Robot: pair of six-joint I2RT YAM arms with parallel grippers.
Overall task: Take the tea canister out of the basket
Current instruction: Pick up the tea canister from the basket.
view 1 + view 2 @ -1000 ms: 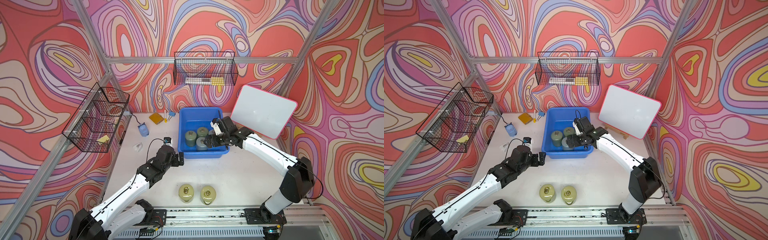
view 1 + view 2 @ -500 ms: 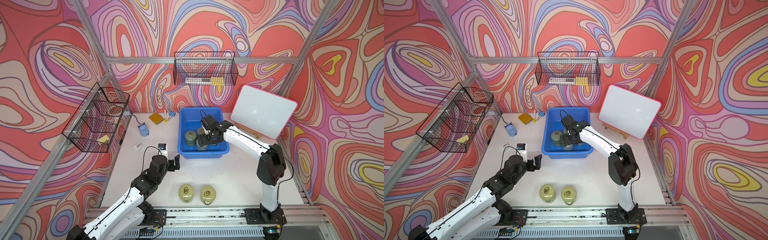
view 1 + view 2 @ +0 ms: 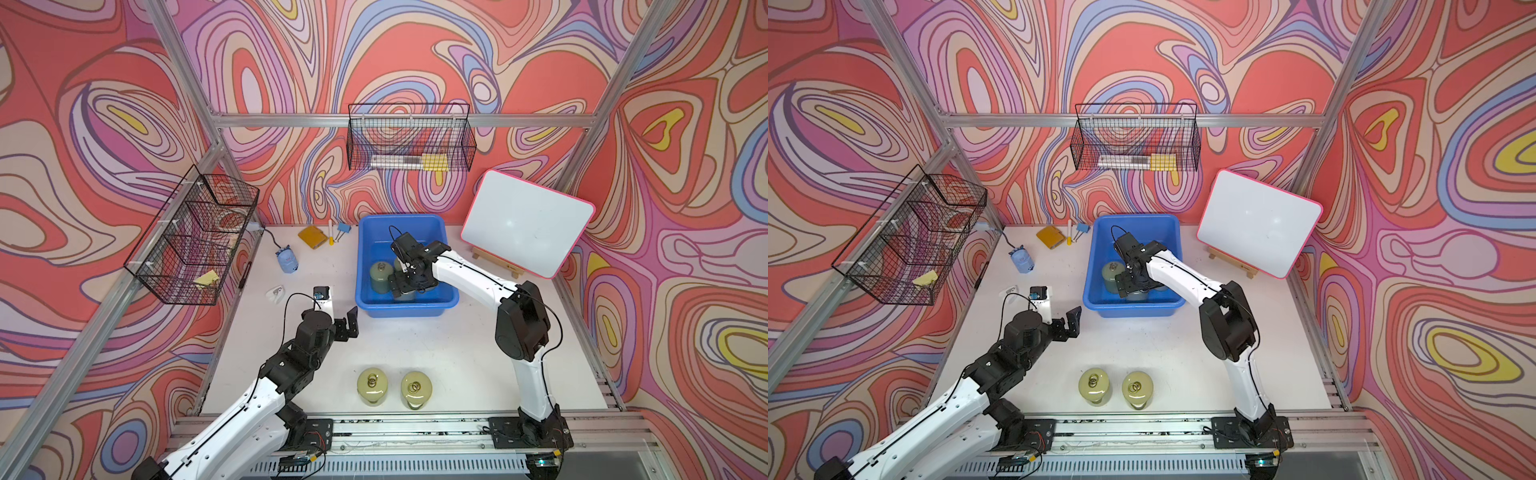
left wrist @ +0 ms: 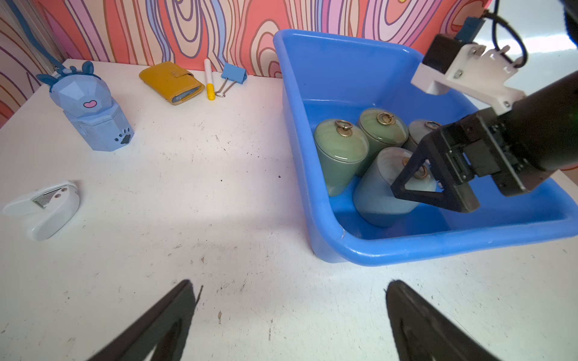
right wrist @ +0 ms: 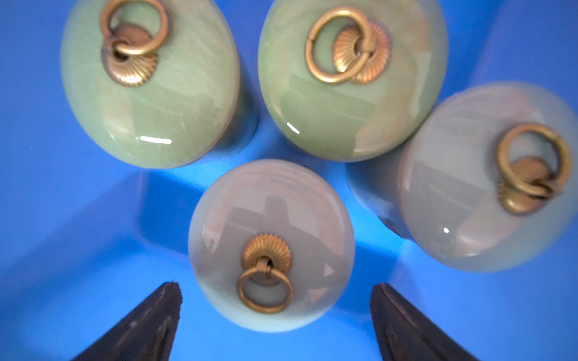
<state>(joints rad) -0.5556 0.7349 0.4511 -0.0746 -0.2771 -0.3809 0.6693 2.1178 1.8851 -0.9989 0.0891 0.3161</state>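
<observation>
Blue plastic basket (image 4: 344, 248) holds four ring-lidded tea canisters (image 4: 339, 147), two green, two pale. Right gripper (image 5: 275, 285) gapes wide over one pale canister (image 5: 271, 218); left gripper (image 4: 291, 281) is spread, empty.

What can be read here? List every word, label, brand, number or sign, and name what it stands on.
No words or numbers can be read anywhere.
On the blue animal-shaped figure: only a paw-print mark and a pink heart, no letters.
On the whiteboard: blank.
On the wooden easel: a small dark mark, too small to read.
</observation>
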